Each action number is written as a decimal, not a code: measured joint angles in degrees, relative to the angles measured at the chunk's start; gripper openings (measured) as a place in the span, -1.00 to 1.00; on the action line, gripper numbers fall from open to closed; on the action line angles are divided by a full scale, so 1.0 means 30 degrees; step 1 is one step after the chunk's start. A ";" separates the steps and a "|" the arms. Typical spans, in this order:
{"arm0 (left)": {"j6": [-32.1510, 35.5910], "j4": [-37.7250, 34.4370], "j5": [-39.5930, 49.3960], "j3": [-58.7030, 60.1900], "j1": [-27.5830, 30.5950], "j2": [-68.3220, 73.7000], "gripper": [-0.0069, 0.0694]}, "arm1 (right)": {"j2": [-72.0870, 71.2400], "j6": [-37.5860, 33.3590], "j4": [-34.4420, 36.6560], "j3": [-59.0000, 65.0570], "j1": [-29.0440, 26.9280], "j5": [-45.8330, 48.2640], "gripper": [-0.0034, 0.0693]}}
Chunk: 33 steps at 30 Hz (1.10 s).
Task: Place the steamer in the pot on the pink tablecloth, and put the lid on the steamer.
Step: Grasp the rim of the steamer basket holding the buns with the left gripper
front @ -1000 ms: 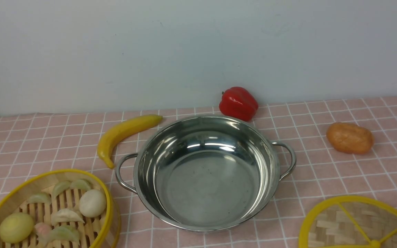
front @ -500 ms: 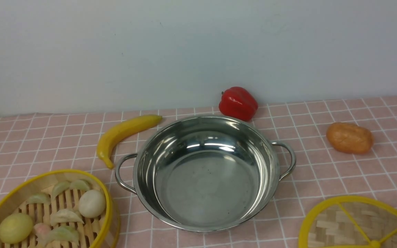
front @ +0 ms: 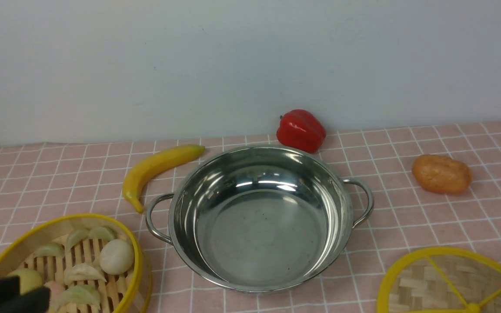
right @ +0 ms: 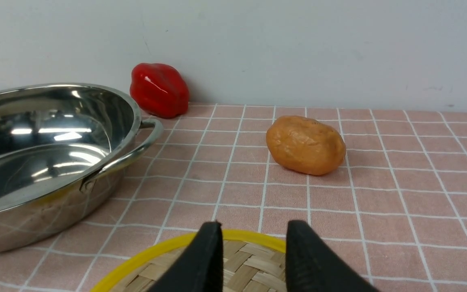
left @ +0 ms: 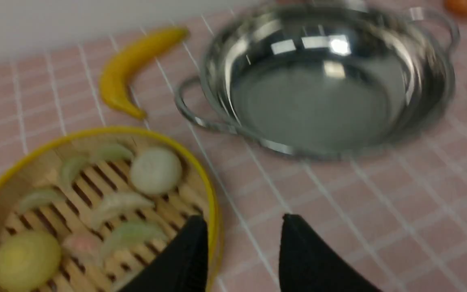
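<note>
Near-left corner: left fingers apart, well above steamer rim, not yet set to pinch; right fingers apart over lid.

Mock kitchen tabletop, staged for a robot.
A pink tablecloth runs to a bare pale wall; beyond the left gripper sit a steel pot and plastic banana, beyond the right gripper a glossy toy pepper and potato.

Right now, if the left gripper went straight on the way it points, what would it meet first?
Probably the steel pot, at its near left side: the left gripper has its jaws apart, one over the basket, one over the pink tablecloth. Depth is unclear.
</note>
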 joint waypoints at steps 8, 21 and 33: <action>0.3057 0.2359 0.2098 -0.0970 -0.1938 0.7951 -0.12 | 0.0000 0.0000 0.0000 0.0000 0.0000 0.0000 -0.24; 0.3331 0.3366 -0.3423 -0.0984 -0.4606 1.6214 0.39 | 0.0000 0.0000 0.0000 0.0000 0.0000 0.0000 -0.24; 0.3264 0.3416 -0.6784 -0.0984 -0.4606 2.0362 0.10 | 0.0000 0.0000 0.0000 0.0000 0.0000 0.0000 -0.24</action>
